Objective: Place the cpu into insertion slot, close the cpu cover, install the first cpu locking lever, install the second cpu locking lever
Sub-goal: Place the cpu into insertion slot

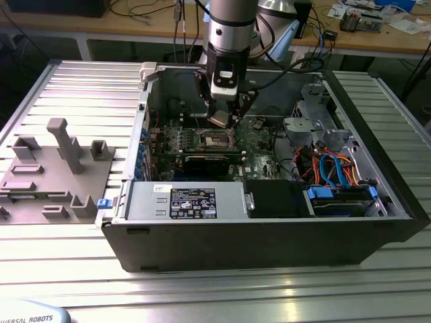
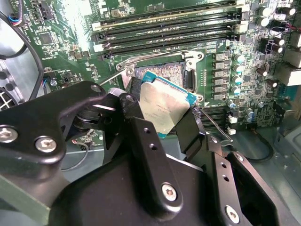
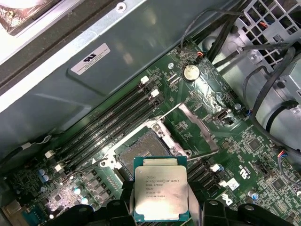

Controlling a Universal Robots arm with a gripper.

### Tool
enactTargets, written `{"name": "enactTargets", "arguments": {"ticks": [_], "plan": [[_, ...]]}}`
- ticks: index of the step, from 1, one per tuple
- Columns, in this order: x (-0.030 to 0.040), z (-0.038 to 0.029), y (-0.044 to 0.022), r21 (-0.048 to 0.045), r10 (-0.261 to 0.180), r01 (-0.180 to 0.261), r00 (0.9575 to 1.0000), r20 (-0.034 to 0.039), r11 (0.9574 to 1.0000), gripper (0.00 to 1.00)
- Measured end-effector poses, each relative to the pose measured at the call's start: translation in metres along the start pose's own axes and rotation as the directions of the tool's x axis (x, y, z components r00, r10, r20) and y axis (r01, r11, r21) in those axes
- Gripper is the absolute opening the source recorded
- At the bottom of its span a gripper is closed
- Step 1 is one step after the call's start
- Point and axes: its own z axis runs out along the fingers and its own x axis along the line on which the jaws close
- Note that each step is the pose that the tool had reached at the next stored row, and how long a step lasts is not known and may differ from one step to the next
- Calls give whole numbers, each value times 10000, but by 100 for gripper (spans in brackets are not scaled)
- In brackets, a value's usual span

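My gripper hangs inside the open computer case, just above the motherboard. It is shut on the cpu, a small square chip with a silvery top and green edge. In both wrist views the cpu sits clamped between two black fingers, tilted and raised over the insertion slot. The slot lies bare, its dark contact field showing. The cpu cover, a thin silvery frame, stands flipped open at one side of the slot. A thin wire lever runs along the slot's edge.
Rows of memory slots run beside the socket. The case holds a power supply at the front, and a drive cage with blue and orange cables on the exterior view's right. A grey fixture plate lies outside on the exterior view's left.
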Motion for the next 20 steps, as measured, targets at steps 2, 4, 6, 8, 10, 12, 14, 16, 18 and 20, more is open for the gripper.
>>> {"name": "enactTargets", "arguments": {"ticks": [2, 4, 6, 8, 10, 12, 14, 16, 18, 20], "plan": [[0, 0, 0, 4, 33, -33, 10000, 4, 10000, 54], [0, 0, 0, 5, 52, -52, 10000, 6, 10000, 54], [0, 0, 0, 5, 78, -78, 10000, 6, 10000, 54], [0, 1, 0, 5, 102, -102, 9999, 7, 9999, 54], [0, 1, 0, 6, 128, -128, 9999, 9, 9999, 54], [0, 1, 0, 9, 154, -154, 9999, 12, 9999, 54], [0, 2, 0, 15, 208, -208, 9998, 20, 9998, 54], [0, 2, 0, 27, 263, -263, 9996, 31, 9996, 54], [1, 3, 0, 57, 288, -288, 9996, 57, 9996, 54], [2, 3, 2, 165, 288, -291, 9995, 147, 9994, 54]]}}
